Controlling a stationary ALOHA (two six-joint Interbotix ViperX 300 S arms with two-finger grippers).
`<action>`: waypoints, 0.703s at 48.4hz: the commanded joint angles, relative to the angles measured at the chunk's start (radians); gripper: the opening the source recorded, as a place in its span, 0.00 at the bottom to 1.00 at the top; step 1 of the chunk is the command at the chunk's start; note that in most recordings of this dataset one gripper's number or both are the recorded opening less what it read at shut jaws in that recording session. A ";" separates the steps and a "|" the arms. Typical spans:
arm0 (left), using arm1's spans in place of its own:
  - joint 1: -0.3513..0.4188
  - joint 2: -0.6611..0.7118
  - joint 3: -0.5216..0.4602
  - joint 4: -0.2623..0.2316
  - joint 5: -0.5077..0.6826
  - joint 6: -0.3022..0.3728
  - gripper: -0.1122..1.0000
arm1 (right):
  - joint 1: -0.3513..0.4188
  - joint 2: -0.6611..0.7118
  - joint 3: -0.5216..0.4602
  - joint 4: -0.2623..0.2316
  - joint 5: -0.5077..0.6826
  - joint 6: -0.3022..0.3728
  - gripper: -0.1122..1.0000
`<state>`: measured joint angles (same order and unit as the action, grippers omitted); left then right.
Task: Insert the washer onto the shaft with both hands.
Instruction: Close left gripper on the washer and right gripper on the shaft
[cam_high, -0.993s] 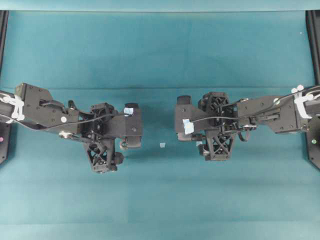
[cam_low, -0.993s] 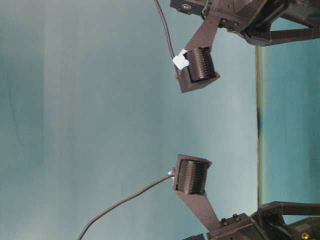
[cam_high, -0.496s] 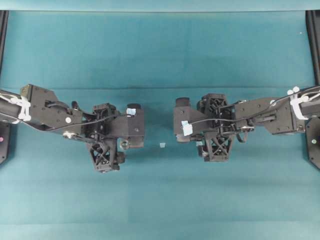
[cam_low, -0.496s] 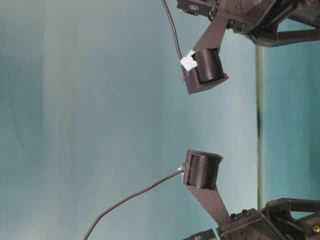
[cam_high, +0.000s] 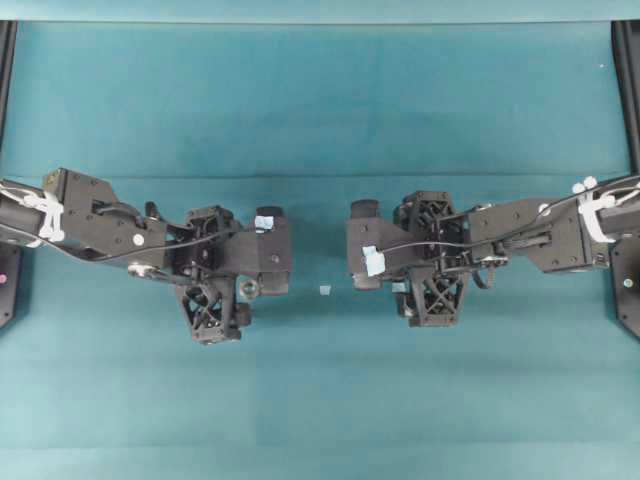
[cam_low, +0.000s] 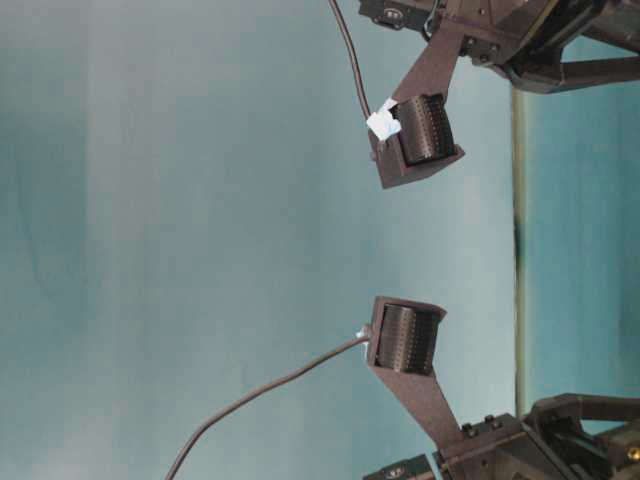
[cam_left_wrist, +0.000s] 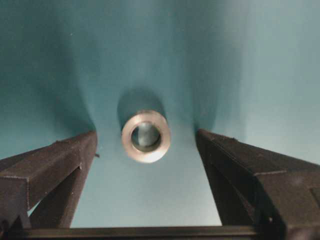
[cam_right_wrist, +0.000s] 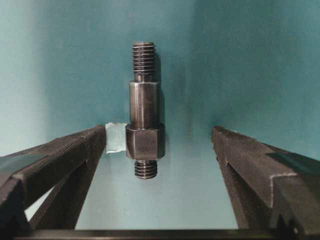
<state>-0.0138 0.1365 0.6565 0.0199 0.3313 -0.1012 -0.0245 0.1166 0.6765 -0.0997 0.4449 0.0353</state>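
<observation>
Both tools are spread wide and pinching nothing. My left tool (cam_left_wrist: 145, 165) has its two black fingers standing to either side of the washer (cam_left_wrist: 145, 136), a small silvery-grey metal ring with a dark centre hole, which lies on the teal desk (cam_left_wrist: 250, 75) just past the fingertips, toward twelve o'clock in that wrist view. My right tool (cam_right_wrist: 160, 165) likewise straddles the shaft (cam_right_wrist: 144, 130), a short dark grey-black stepped metal rod with threaded ends and a thicker hexagonal collar; it lies lengthwise from six to twelve o'clock between the fingers, touching neither. A small pale blue tape square (cam_right_wrist: 116, 137) sits at the collar's nine o'clock side.

From overhead, the left tool (cam_high: 262, 255) and right tool (cam_high: 372, 250) face each other across the middle, another pale tape square (cam_high: 324, 290) on the desk between them.

Compared with a second ago, my left arm has eased slightly toward the centre and both arms have dropped slightly lower; the openings have not changed. I judge each tool is now lined up on its part, so closing comes next; nothing is lifted yet.
</observation>
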 joint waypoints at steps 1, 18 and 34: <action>-0.003 0.008 -0.023 0.003 -0.017 0.002 0.94 | -0.002 -0.005 -0.002 -0.003 -0.005 -0.008 0.87; -0.003 0.002 -0.002 0.002 -0.014 0.000 0.94 | -0.002 -0.005 -0.002 -0.003 -0.005 -0.008 0.87; -0.003 0.000 0.006 0.002 -0.014 -0.002 0.94 | -0.002 -0.005 -0.002 -0.003 -0.005 -0.008 0.87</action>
<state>-0.0153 0.1365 0.6642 0.0215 0.3237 -0.1028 -0.0245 0.1150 0.6765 -0.0997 0.4433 0.0353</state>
